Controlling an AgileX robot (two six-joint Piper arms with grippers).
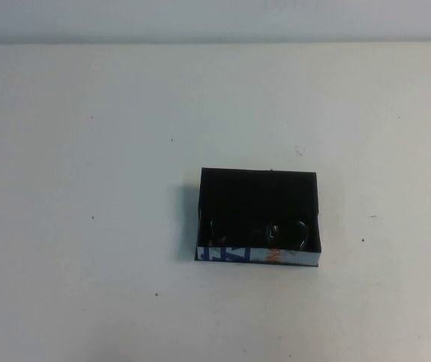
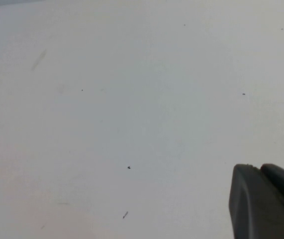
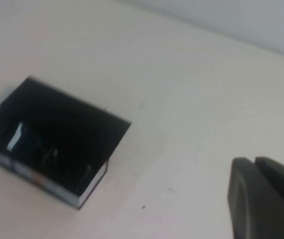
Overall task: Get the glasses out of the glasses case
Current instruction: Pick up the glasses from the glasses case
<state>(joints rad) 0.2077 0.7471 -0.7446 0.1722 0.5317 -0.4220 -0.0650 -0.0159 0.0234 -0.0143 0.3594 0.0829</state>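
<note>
Left claw [image 2: 266, 199], right claw [image 3: 263, 196] off case, state unclear; black glasses [image 1: 264, 230] inside open glasses case [image 1: 259, 256].

The white table [image 1: 87, 151] lies open on every side of the glasses case [image 1: 259, 215], the only obstacle, standing a little right of centre and nearer the near edge. Its top is open, so the glasses [image 1: 275, 231] inside, along the near wall, can be approached from above. The left gripper [image 2: 266, 201] hangs over bare table; the right gripper [image 3: 263, 199] hangs over bare table, apart from the case.
</note>
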